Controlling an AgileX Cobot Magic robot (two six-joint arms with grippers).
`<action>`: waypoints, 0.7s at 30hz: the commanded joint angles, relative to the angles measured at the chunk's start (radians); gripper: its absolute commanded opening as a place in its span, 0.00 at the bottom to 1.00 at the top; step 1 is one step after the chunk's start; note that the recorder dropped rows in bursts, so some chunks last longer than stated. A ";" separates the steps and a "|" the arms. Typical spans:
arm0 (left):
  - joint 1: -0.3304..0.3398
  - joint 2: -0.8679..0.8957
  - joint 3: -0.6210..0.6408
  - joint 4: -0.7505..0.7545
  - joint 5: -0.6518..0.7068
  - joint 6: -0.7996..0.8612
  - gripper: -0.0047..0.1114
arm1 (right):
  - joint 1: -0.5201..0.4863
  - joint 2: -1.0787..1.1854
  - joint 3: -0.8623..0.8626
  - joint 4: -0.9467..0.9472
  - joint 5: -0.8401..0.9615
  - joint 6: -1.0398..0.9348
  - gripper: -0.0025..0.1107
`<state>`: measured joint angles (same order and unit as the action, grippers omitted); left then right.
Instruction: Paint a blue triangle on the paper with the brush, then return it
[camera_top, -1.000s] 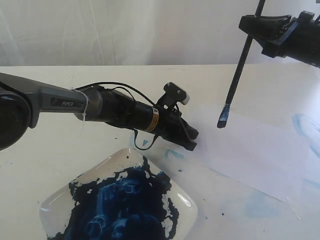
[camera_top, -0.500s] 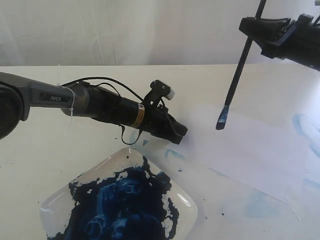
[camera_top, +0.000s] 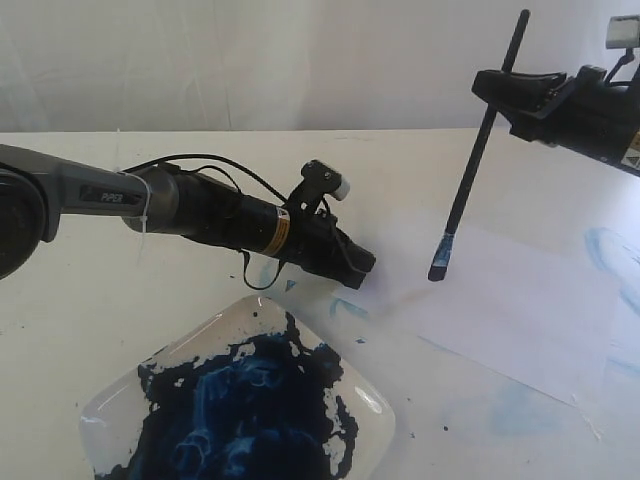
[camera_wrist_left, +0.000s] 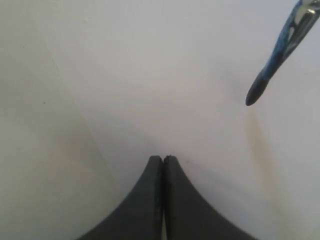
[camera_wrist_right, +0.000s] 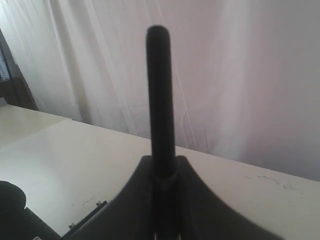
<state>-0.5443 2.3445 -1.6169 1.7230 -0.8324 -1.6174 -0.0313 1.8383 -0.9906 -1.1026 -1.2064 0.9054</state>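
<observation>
My right gripper (camera_top: 492, 84) is shut on the black handle of the brush (camera_top: 477, 148), high at the right of the exterior view. The brush hangs steeply, its blue-stained bristles (camera_top: 438, 266) just above the near-left part of the white paper (camera_top: 520, 300). In the left wrist view the bristle tip (camera_wrist_left: 260, 89) hovers over the paper (camera_wrist_left: 165, 90). My left gripper (camera_top: 362, 274) lies low by the paper's left corner, shut with nothing in it (camera_wrist_left: 163, 158). The right wrist view shows the handle (camera_wrist_right: 160, 90) standing up from between the jaws. No dark blue triangle shows on the paper.
A clear square dish (camera_top: 240, 400) smeared with dark blue paint sits at the front left. Pale blue smears mark the table near the left gripper (camera_top: 345, 308), below the paper (camera_top: 520, 410) and at the right edge (camera_top: 610, 250). A white curtain backs the table.
The left arm pulled back to the left, away from the paper. The right gripper moved slightly left and lower, bringing the bristles nearer the paper.
</observation>
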 joint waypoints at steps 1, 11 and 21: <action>0.003 0.001 0.001 0.021 -0.008 -0.004 0.04 | 0.000 0.004 0.003 0.014 -0.015 -0.041 0.02; 0.003 0.001 0.001 0.021 -0.011 -0.004 0.04 | 0.000 0.004 0.003 0.014 -0.015 -0.041 0.02; 0.003 0.001 0.001 0.021 -0.011 -0.004 0.04 | 0.000 0.004 0.003 0.008 -0.015 -0.045 0.02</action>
<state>-0.5443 2.3445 -1.6169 1.7230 -0.8386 -1.6174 -0.0313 1.8418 -0.9906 -1.1008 -1.2064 0.8723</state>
